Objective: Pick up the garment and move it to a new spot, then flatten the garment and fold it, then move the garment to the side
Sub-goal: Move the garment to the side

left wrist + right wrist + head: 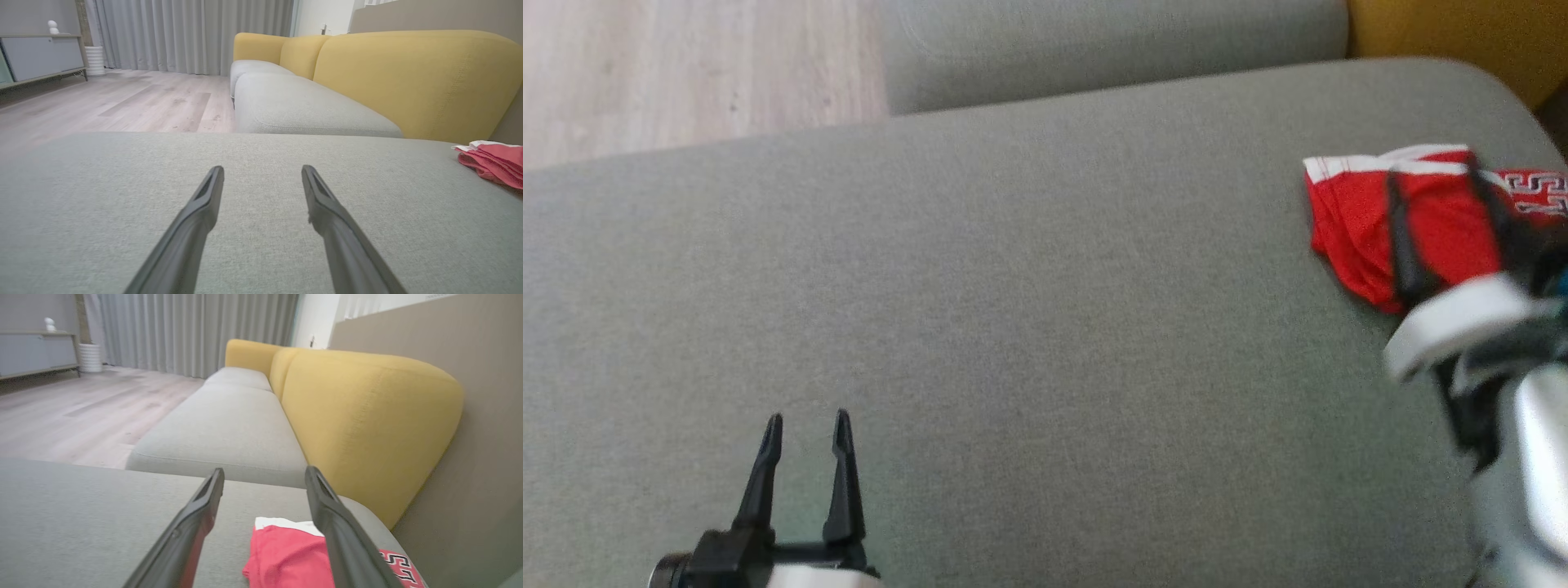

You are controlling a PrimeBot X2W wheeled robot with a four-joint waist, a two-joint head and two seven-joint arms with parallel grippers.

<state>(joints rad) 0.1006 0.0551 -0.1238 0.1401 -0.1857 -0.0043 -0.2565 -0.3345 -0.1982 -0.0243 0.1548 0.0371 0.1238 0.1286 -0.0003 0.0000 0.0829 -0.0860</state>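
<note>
Seemingly crosswise garment point(1349, 214), white band point(1339, 167) far.

Head camera looking down on grey cushion point(1013, 286), wrist cameras low along it, perhaps skimming, all sharing red garment point(1356, 220)

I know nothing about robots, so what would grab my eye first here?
The red garment with white trim stands out, lying folded at the right end of the grey cushion, with the right gripper open over it. The left gripper hangs open above bare cushion at the lower left, and a yellow backrest rises behind.
</note>
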